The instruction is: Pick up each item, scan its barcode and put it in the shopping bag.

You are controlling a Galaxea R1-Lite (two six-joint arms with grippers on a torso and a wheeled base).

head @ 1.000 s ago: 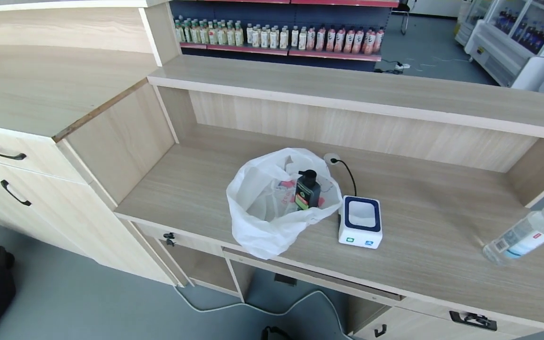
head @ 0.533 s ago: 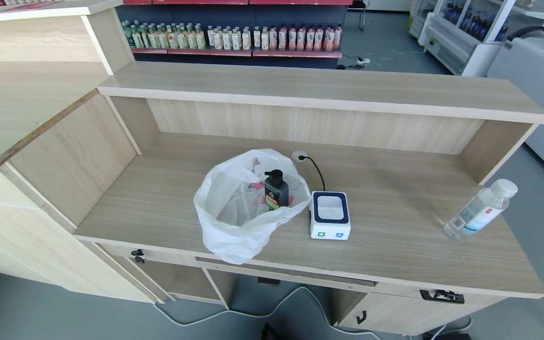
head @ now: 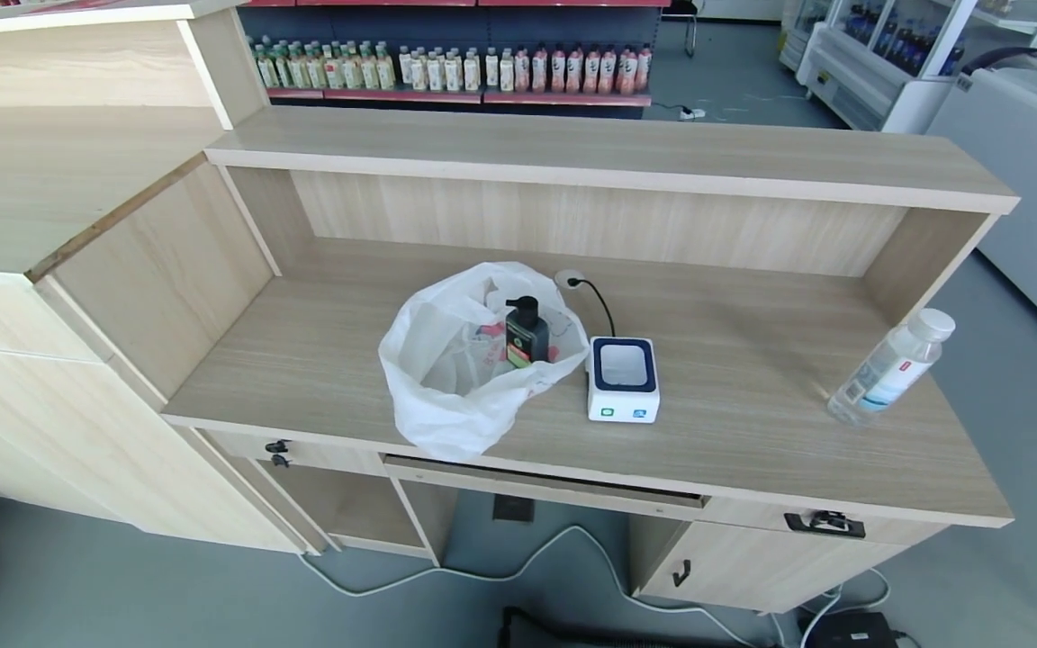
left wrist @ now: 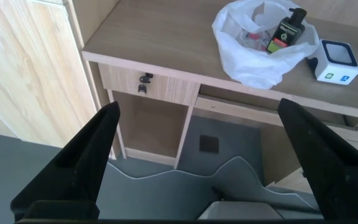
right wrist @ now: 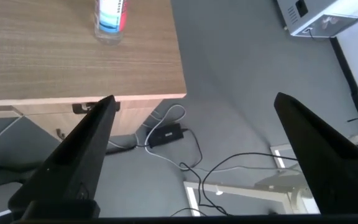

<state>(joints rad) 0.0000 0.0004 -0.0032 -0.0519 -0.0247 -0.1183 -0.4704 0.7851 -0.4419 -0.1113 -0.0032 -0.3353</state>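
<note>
Head view showed us a pale wood-grain checkout counter [head: 752, 396] with a crumpled white plastic shopping bag [head: 446, 396] standing open near its front edge. Inside the bag a dark pump-top bottle with a green and red label [head: 527, 335] stood upright against the side nearest the scanner. Beside that bottle we made out something red and white, perhaps a packet, though the folds of plastic hid too much of it for us to be sure. Just beside the bag sat a small white box-shaped barcode scanner with a dark blue frame around its window [head: 624, 382], and a thin black cable [head: 602, 306] ran from it towards the back of the counter. Well apart from both, near the counter's right end, a clear plastic water bottle with a white cap [head: 888, 367] stood on the wood.

In the left wrist view we saw the left gripper [left wrist: 197, 107] held out in front of the counter, higher than its top, its jaws spread wide and gripping nothing. In the right wrist view the right gripper [right wrist: 194, 98] hung off the counter's right end above grey floor, jaws likewise wide apart and holding nothing, with the water bottle [right wrist: 110, 18] on the wood beyond it
</note>
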